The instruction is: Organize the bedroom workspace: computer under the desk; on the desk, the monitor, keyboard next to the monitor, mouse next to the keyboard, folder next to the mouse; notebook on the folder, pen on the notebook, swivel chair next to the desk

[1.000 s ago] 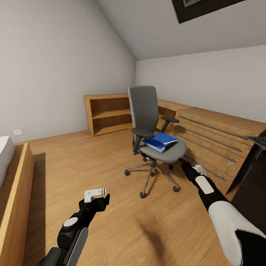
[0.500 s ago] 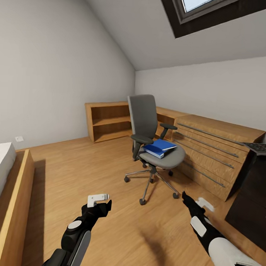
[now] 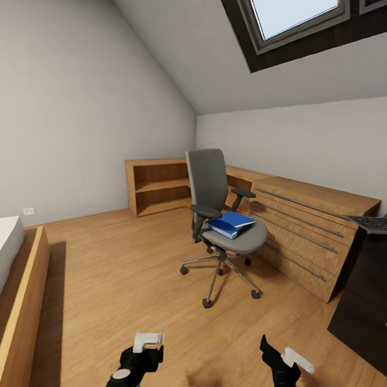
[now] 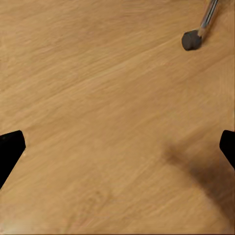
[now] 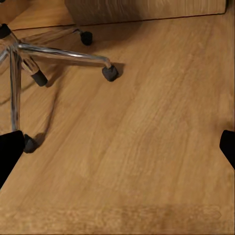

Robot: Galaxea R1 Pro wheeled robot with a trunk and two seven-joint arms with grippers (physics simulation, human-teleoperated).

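The folder [image 3: 231, 223] lies on the swivel chair [image 3: 222, 217] seat, well apart from the black cabinet [image 3: 366, 291], so its transfer remains pending; the left gripper [image 3: 147, 349] and right gripper [image 3: 279, 355] are spread and empty.

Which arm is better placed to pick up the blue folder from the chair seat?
Probably the right. The folder lies on the swivel chair, which stands nearer the right gripper than the left gripper. Both look open and hold nothing.
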